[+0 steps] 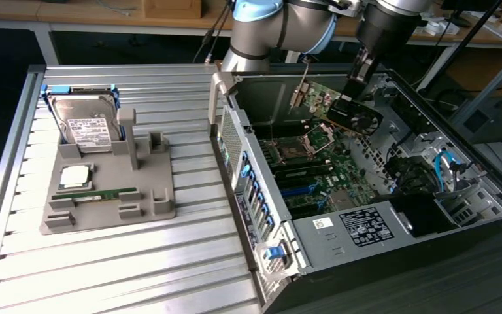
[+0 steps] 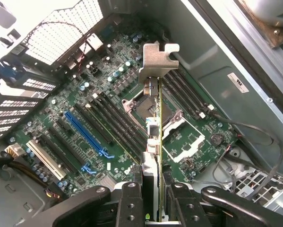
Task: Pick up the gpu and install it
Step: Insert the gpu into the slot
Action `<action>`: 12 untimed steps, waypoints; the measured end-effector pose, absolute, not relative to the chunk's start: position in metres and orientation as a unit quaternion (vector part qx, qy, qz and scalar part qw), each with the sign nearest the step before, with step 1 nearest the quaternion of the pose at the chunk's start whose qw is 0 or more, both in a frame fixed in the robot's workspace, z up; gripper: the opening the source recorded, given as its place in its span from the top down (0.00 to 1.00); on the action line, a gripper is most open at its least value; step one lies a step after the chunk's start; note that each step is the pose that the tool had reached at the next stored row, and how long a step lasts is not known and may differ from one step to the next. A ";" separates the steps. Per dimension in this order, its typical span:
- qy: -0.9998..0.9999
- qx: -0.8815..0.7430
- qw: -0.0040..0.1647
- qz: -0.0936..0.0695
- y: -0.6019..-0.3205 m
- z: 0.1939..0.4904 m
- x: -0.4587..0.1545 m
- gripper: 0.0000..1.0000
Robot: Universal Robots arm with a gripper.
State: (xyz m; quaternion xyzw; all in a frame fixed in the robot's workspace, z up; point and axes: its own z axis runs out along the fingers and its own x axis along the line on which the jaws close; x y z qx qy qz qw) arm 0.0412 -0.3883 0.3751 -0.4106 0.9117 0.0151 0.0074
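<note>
exterior view's left: tray [image 1: 102, 212] with drive [image 1: 85, 124] | exterior view's right: open case [image 1: 355, 229] | your claw [image 2: 155, 208] is clamped on the gpu [image 2: 159, 118], card on edge above the board [image 2: 75, 101] | probably clear of the blue slot [image 2: 84, 128], hard to call

Arm [image 1: 277, 26] got chopped off by the exterior view's top edge. The gpu [image 2: 159, 113] showed edge-on, its near end buried between the gripper [image 2: 154, 198] fingers. Case sticker [image 1: 365, 226] print was way too tiny to read.
</note>
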 end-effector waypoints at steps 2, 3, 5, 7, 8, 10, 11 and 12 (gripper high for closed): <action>0.910 -0.413 0.007 0.015 -0.388 0.375 0.041 0.73; 0.910 -0.414 0.007 0.015 -0.388 0.375 0.041 0.73; 0.909 -0.417 0.007 0.015 -0.388 0.375 0.041 0.73; 0.907 -0.421 0.007 0.015 -0.388 0.375 0.041 0.73; 0.907 -0.422 0.007 0.015 -0.388 0.375 0.041 0.73; 0.905 -0.424 0.007 0.015 -0.388 0.375 0.041 0.73; 0.904 -0.426 0.007 0.015 -0.388 0.375 0.041 0.73; 0.904 -0.428 0.007 0.015 -0.388 0.375 0.041 0.73</action>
